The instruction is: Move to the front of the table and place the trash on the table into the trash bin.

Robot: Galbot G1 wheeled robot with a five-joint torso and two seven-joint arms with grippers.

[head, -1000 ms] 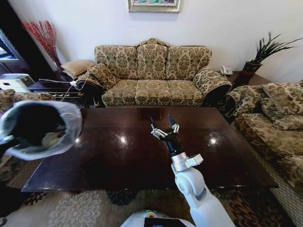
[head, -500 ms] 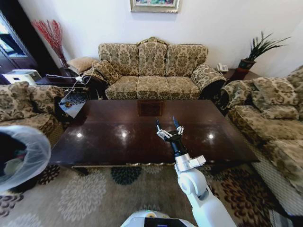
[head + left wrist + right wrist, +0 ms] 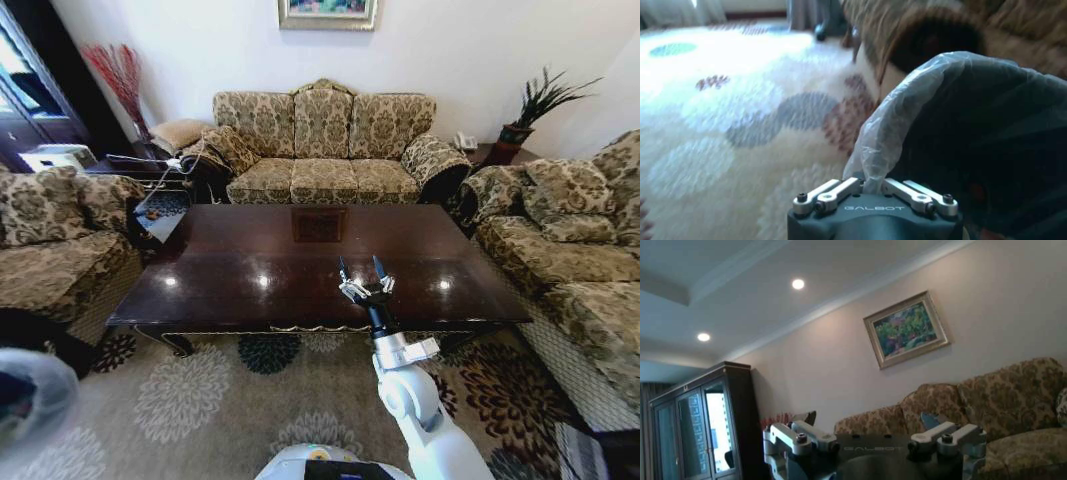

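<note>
Two grippers, left gripper (image 3: 873,192) still pinching trash bin (image 3: 987,145) liner, right gripper (image 3: 365,278) open, table (image 3: 250,270) farther

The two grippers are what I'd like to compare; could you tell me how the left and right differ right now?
The left gripper has its jaws shut on the plastic liner of the trash bin, carried low over the carpet; the right gripper has its jaws spread open and holds nothing. The right one points up and forward above the near edge of the table, while the left one sits at the robot's lower left. Both are the same grey design.
</note>
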